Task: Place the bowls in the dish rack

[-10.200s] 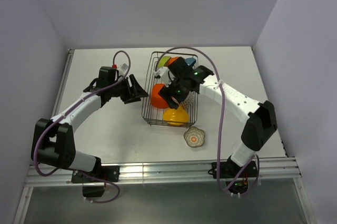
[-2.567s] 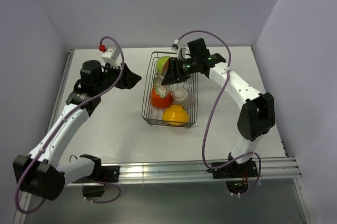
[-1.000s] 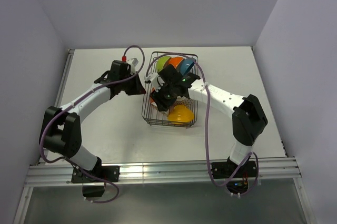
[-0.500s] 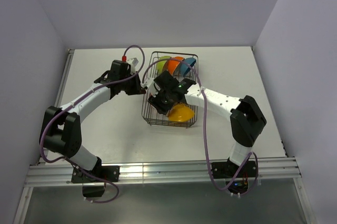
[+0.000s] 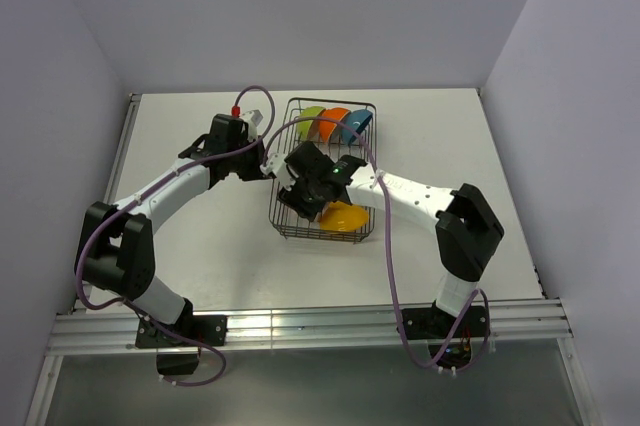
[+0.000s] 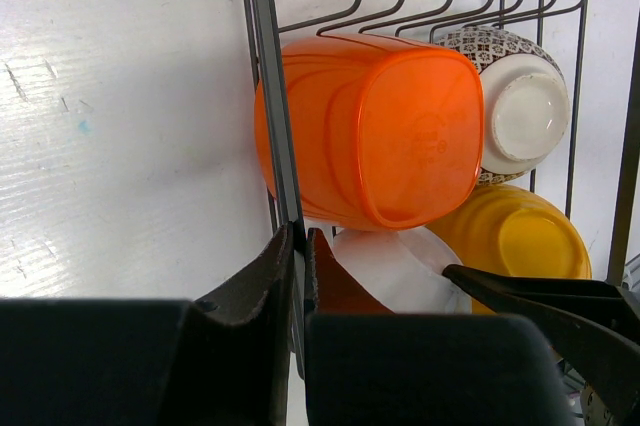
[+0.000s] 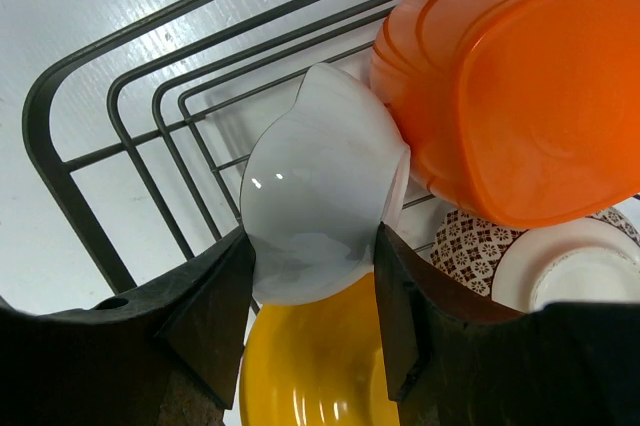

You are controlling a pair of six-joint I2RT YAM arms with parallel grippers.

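Observation:
The dish rack (image 5: 363, 174) is a dark wire basket in the middle of the table. My left gripper (image 6: 297, 251) is shut on the wire of its left rim (image 6: 262, 66). My right gripper (image 7: 312, 236) reaches down inside the rack, shut on a small white scalloped bowl (image 7: 320, 186). That bowl hangs just above a yellow bowl (image 7: 310, 376) and touches a red-orange bowl (image 7: 520, 86) lying on its side. A brown-patterned bowl (image 7: 470, 246) lies upside down beside them. At the rack's far end, a yellow-green bowl (image 5: 312, 119), an orange bowl (image 5: 333, 122) and a blue bowl (image 5: 354, 125) stand on edge.
The white table (image 5: 180, 236) runs between grey walls, with a metal rail (image 5: 300, 324) along the near edge. My left arm (image 5: 165, 191) lies across the table's left side, and my right arm (image 5: 420, 196) crosses the rack's right side.
My right gripper has carried the white scalloped bowl a little toward the rack's near-left corner and lower. My left gripper has shut on the rim.

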